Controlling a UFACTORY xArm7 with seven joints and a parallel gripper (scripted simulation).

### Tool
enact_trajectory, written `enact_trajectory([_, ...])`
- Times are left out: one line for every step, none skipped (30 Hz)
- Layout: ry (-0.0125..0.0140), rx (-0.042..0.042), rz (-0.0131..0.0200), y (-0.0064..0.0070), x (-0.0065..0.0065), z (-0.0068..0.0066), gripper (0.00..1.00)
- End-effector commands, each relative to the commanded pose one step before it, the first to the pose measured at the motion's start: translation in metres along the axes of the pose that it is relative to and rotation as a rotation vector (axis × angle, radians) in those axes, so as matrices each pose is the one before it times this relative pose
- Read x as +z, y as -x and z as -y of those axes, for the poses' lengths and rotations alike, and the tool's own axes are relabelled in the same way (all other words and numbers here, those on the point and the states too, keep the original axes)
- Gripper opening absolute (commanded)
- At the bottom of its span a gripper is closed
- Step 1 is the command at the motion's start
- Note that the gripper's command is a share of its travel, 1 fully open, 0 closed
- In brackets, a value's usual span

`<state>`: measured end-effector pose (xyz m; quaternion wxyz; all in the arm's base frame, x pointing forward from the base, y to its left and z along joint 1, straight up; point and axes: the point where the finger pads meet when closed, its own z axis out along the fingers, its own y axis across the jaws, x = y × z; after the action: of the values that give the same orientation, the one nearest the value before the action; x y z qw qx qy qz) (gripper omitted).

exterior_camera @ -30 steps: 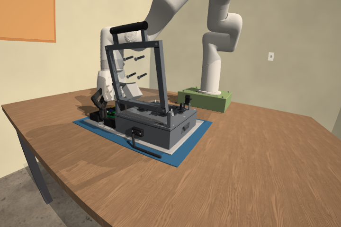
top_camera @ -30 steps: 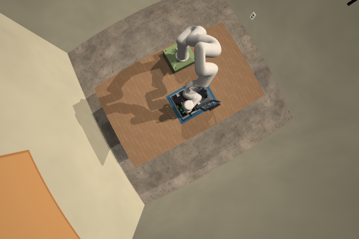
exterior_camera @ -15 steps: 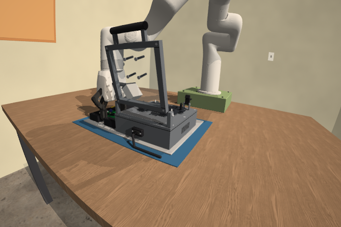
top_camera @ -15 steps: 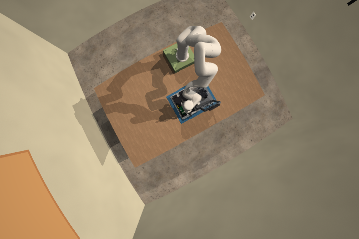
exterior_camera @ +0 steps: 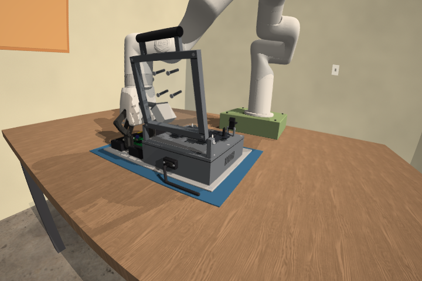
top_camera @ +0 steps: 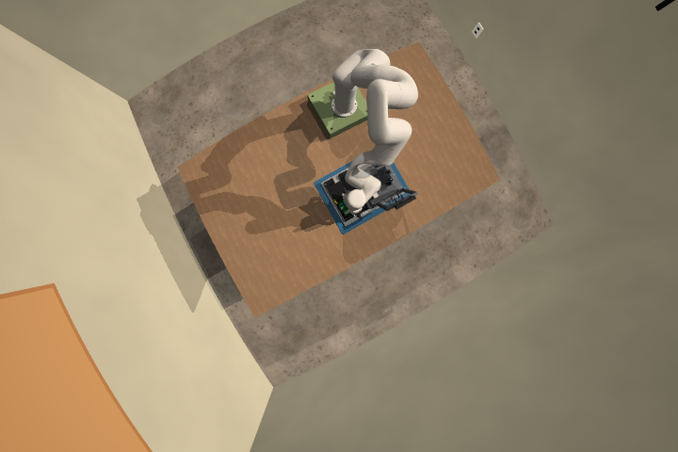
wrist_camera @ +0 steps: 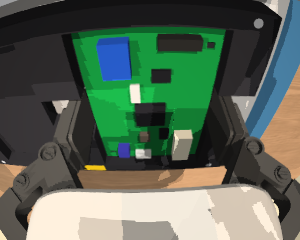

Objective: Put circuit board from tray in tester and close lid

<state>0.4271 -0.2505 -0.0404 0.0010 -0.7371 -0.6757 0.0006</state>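
The green circuit board (wrist_camera: pixel 150 96) lies face up in a pocket of the black tray (exterior_camera: pixel 126 146). Its white connector (wrist_camera: pixel 182 144) is at the end nearest the wrist camera. My gripper (wrist_camera: pixel 149 100) is open and low over the tray, one finger on each long side of the board at the recesses, the board between them. The board barely shows in the exterior view (exterior_camera: pixel 138 138) and in the overhead view (top_camera: pixel 343 206). The grey tester (exterior_camera: pixel 193 156) stands beside the tray with its lid frame (exterior_camera: pixel 170 91) raised and its black handle (exterior_camera: pixel 159 33) on top. The latch hook (exterior_camera: pixel 231 124) stands on the far edge.
Tray and tester sit on a grey plate on a blue mat (exterior_camera: pixel 178 165) on the wooden table. A black cable (exterior_camera: pixel 178 184) runs from the tester's front. The green robot base (exterior_camera: pixel 252 123) stands behind. The raised lid is close beside my wrist.
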Motion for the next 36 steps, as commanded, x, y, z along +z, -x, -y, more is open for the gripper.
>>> enact_trajectory([0.00374, 0.00038, 0.00156, 0.00090, -0.00156, -0.00134, 0.85])
enact_trajectory([0.00000, 0.00000, 0.00000, 0.00000, 0.00000, 0.00000, 0.85])
enact_trajectory([0.00000, 0.00000, 0.00000, 0.00000, 0.00000, 0.00000, 0.85])
enact_trajectory([0.00000, 0.00000, 0.00000, 0.00000, 0.00000, 0.00000, 0.85])
enact_trajectory([0.00000, 0.00000, 0.00000, 0.00000, 0.00000, 0.00000, 0.85])
enact_trajectory([0.00000, 0.00000, 0.00000, 0.00000, 0.00000, 0.00000, 0.85])
enact_trajectory([0.00000, 0.00000, 0.00000, 0.00000, 0.00000, 0.00000, 0.85])
enact_trajectory([0.00000, 0.00000, 0.00000, 0.00000, 0.00000, 0.00000, 0.85])
enact_trajectory([0.00000, 0.00000, 0.00000, 0.00000, 0.00000, 0.00000, 0.85])
enact_trajectory([0.00000, 0.00000, 0.00000, 0.00000, 0.00000, 0.00000, 0.85])
enact_trajectory([0.00000, 0.00000, 0.00000, 0.00000, 0.00000, 0.00000, 0.85])
enact_trajectory([0.00000, 0.00000, 0.00000, 0.00000, 0.00000, 0.00000, 0.85])
enact_trajectory([0.00000, 0.00000, 0.00000, 0.00000, 0.00000, 0.00000, 0.85])
enact_trajectory([0.00000, 0.00000, 0.00000, 0.00000, 0.00000, 0.00000, 0.85])
enact_trajectory([0.00000, 0.00000, 0.00000, 0.00000, 0.00000, 0.00000, 0.81])
enact_trajectory([0.00000, 0.00000, 0.00000, 0.00000, 0.00000, 0.00000, 0.81])
enact_trajectory([0.00000, 0.00000, 0.00000, 0.00000, 0.00000, 0.00000, 0.81])
enact_trajectory([0.00000, 0.00000, 0.00000, 0.00000, 0.00000, 0.00000, 0.81])
enact_trajectory([0.00000, 0.00000, 0.00000, 0.00000, 0.00000, 0.00000, 0.81])
enact_trajectory([0.00000, 0.00000, 0.00000, 0.00000, 0.00000, 0.00000, 0.81])
enact_trajectory([0.00000, 0.00000, 0.00000, 0.00000, 0.00000, 0.00000, 0.81])
enact_trajectory([0.00000, 0.00000, 0.00000, 0.00000, 0.00000, 0.00000, 0.81])
enact_trajectory([0.00000, 0.00000, 0.00000, 0.00000, 0.00000, 0.00000, 0.81])
enact_trajectory([0.00000, 0.00000, 0.00000, 0.00000, 0.00000, 0.00000, 0.81])
enact_trajectory([0.00000, 0.00000, 0.00000, 0.00000, 0.00000, 0.00000, 0.81])
enact_trajectory([0.00000, 0.00000, 0.00000, 0.00000, 0.00000, 0.00000, 0.81])
enact_trajectory([0.00000, 0.00000, 0.00000, 0.00000, 0.00000, 0.00000, 0.81])
enact_trajectory([0.00000, 0.00000, 0.00000, 0.00000, 0.00000, 0.00000, 0.81])
enact_trajectory([0.00000, 0.00000, 0.00000, 0.00000, 0.00000, 0.00000, 0.79])
enact_trajectory([0.00000, 0.00000, 0.00000, 0.00000, 0.00000, 0.00000, 0.79])
enact_trajectory([0.00000, 0.00000, 0.00000, 0.00000, 0.00000, 0.00000, 0.79])
enact_trajectory([0.00000, 0.00000, 0.00000, 0.00000, 0.00000, 0.00000, 0.79])
enact_trajectory([0.00000, 0.00000, 0.00000, 0.00000, 0.00000, 0.00000, 0.79])
enact_trajectory([0.00000, 0.00000, 0.00000, 0.00000, 0.00000, 0.00000, 0.79])
enact_trajectory([0.00000, 0.00000, 0.00000, 0.00000, 0.00000, 0.00000, 0.79])
enact_trajectory([0.00000, 0.00000, 0.00000, 0.00000, 0.00000, 0.00000, 0.79])
